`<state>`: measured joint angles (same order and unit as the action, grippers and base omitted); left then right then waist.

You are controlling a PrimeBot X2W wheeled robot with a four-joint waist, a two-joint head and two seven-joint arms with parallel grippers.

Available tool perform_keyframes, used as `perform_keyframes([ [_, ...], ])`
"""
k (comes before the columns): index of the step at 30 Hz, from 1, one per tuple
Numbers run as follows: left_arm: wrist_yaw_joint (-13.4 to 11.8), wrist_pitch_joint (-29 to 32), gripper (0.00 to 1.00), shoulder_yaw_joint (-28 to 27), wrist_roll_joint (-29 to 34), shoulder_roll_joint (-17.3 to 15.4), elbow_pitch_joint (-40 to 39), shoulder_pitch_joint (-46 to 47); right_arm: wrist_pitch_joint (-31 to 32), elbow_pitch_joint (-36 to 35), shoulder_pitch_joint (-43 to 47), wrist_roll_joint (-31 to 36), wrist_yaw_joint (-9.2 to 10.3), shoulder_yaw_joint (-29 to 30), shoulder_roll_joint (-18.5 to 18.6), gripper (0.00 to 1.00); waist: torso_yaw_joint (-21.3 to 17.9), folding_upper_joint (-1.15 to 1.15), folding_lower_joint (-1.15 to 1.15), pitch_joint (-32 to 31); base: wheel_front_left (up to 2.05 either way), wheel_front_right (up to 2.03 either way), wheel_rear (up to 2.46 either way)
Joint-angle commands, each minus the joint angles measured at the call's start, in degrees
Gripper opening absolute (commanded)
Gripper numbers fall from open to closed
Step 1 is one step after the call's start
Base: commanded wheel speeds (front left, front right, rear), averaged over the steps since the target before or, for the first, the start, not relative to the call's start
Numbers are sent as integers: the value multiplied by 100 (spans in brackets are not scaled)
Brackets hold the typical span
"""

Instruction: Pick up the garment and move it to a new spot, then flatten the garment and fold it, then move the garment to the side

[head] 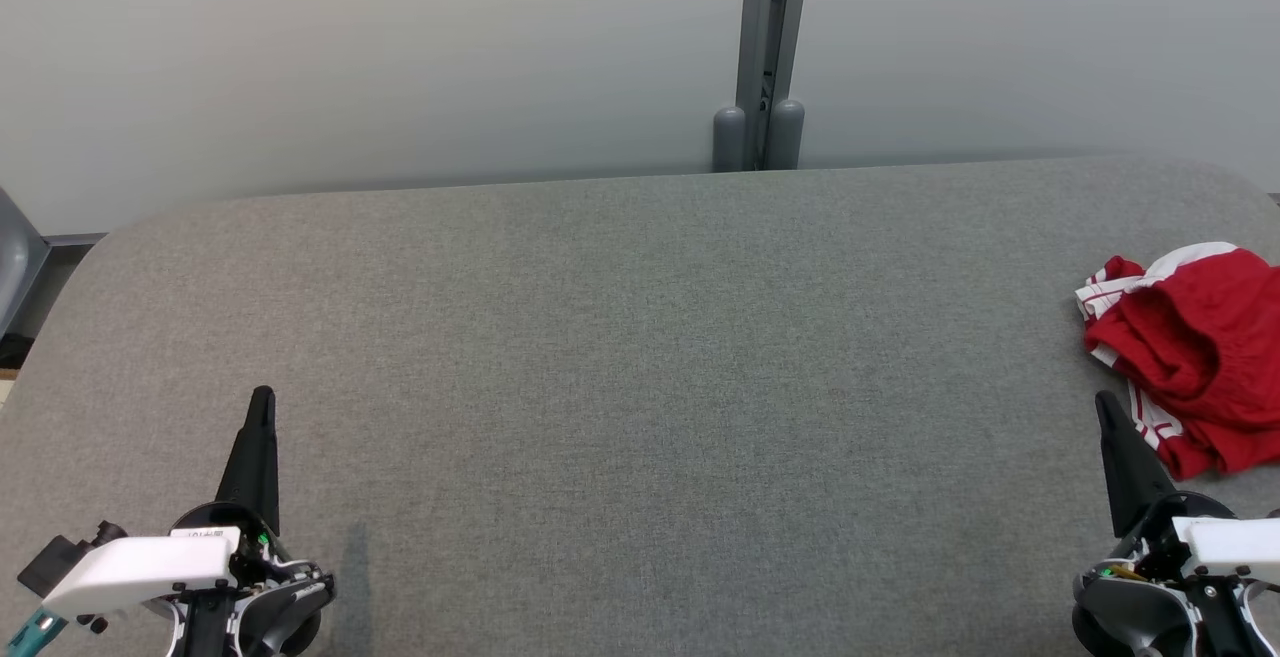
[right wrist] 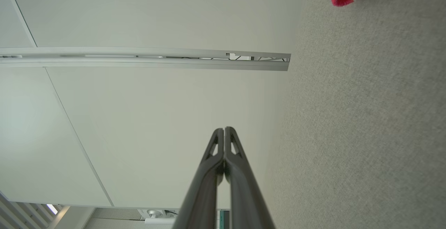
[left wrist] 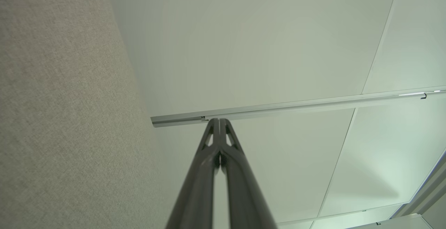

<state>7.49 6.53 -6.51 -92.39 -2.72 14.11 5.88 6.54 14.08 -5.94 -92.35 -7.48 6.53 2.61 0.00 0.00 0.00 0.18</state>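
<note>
Fingers point(left wrist: 202, 173) of the left gripper point(head: 262, 399) are pressed together tip to tip with nothing between them — the left wrist view shows the two dark blades meeting along their upper length. This gripper sits at the lower left of the head view, pointing away from the robot over the grey fabric-covered table point(head: 640, 387). The right gripper point(head: 1104, 405), at the lower right, is closed the same way and empty, its blades meeting at the tip in the right wrist view.

Just beyond the right gripper's tip, and to its right, lies the garment point(head: 1205, 337). It is red cloth with white trim, crumpled in a heap at the table's right edge and partly cut off by the side of the head view. The dark tip comes just beside the garment's white-striped hem; whether they touch I cannot tell. The left gripper is well apart from it, across the table's width.

Farther on, the table ends in a rounded far edge. Behind it stands a pale wall point(head: 400, 57) of plain panels, with a grey metal post point(head: 770, 37) rising at the seam — two rounded grey caps point(head: 730, 137) at its foot.
</note>
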Motion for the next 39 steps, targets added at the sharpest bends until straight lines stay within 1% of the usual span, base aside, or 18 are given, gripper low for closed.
perform_keyframes([
  [1,18,18,0,-22,-7,-30,-19,68,16,-17,-51,-14,-2,8,51,0,0,0,0,0,0,0,0],
  [39,18,18,0,-22,-7,-30,-19,68,16,-18,-51,-14,-2,8,51,0,0,0,0,0,0,0,0],
])
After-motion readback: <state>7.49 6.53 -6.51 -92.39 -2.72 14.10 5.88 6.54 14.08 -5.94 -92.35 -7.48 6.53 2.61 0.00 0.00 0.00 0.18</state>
